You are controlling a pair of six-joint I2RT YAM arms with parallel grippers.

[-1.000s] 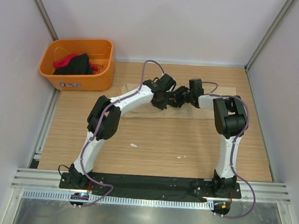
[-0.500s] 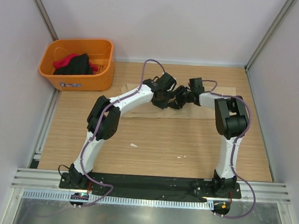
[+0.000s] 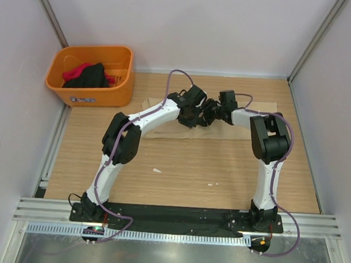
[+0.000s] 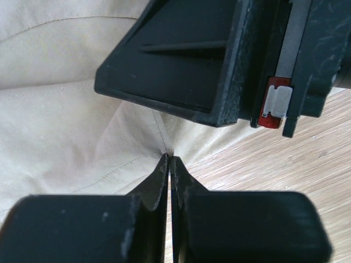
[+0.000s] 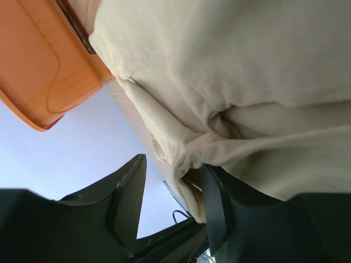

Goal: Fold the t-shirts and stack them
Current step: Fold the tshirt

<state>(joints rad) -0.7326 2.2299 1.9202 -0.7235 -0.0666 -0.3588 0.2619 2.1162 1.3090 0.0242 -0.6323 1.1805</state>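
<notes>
A beige t-shirt [image 3: 243,134] lies flat at the back middle of the wooden table. Both grippers meet over its middle. My left gripper [image 3: 196,116] is shut, and its tips [image 4: 170,159] pinch a puckered fold of the beige cloth [image 4: 66,126] right at the edge beside bare wood. My right gripper [image 3: 210,114] is open. In the right wrist view its gap [image 5: 173,163] sits at a bunched hem of the shirt [image 5: 247,66], with one finger [image 5: 216,197] against the cloth. The right gripper's black body [image 4: 192,60] hangs just above the left tips.
An orange basket [image 3: 115,95] holding red and black clothes [image 3: 88,75] stands at the back left; it also shows in the right wrist view [image 5: 38,66]. Walls close the table on the left, back and right. Bare wood [image 3: 197,169] lies in front of the shirt.
The right gripper has edged slightly left, closer to the left gripper. The left arm and the shirt have barely moved.
</notes>
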